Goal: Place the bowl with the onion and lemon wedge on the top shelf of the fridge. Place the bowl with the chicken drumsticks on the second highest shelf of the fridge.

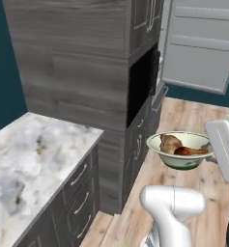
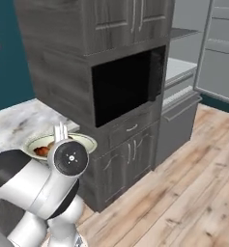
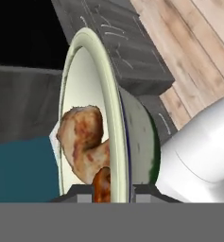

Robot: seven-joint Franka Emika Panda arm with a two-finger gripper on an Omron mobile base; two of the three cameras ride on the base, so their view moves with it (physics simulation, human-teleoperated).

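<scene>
fingers (image 3: 112, 193) pinching cream bowl (image 1: 179, 149) rim

No readable text, labels or numbers on anything.

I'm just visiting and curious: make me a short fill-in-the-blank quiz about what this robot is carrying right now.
1. The gripper is shut on the rim of a pale ____.
2. The bowl holds browned chicken ____.
3. The fridge door stands ____.
4. Below the carried bowl lies a ____ floor.

Missing words: bowl; drumsticks; open; wooden
</scene>
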